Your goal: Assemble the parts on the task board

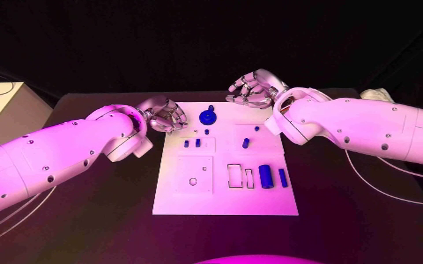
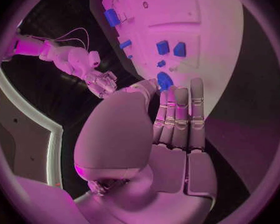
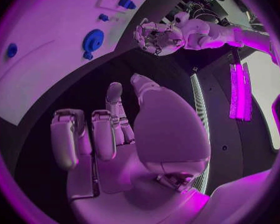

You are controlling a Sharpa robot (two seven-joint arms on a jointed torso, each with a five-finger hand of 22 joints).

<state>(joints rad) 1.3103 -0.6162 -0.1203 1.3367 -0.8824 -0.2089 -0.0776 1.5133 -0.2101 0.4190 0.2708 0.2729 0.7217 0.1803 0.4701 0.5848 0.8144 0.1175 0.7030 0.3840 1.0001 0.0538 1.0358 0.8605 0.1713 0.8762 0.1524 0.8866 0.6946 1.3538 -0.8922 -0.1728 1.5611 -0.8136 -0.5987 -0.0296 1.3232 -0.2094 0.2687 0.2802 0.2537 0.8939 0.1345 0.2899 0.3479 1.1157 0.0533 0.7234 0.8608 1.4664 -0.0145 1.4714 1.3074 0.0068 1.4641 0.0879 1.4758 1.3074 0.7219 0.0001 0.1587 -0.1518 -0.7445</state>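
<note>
Black counter [image 1: 106,215] fills the lower half of the head view under a dark backdrop, and the white task board [image 1: 225,200] lies at its centre, reaching from mid-frame down toward the bottom. On the board's upper edge, near the middle, stands a round blue part [image 1: 208,116]. Lower down, small blue parts [image 1: 245,143] dot the middle of the board, and toward its lower right a thick blue cylinder [image 1: 266,176] lies just beside a thinner blue bar [image 1: 283,178], the two apart from each other.

Left robot hand [image 1: 164,116] hangs at the board's upper left corner, at its edge; in the left wrist view its fingers [image 2: 180,117] are nearly straight and side by side, holding nothing. Right robot hand [image 1: 253,90] sits just beyond the board's upper right corner, over the counter; in the right wrist view its fingers [image 3: 102,134] are loosely curled and apart, with nothing in them.
</note>
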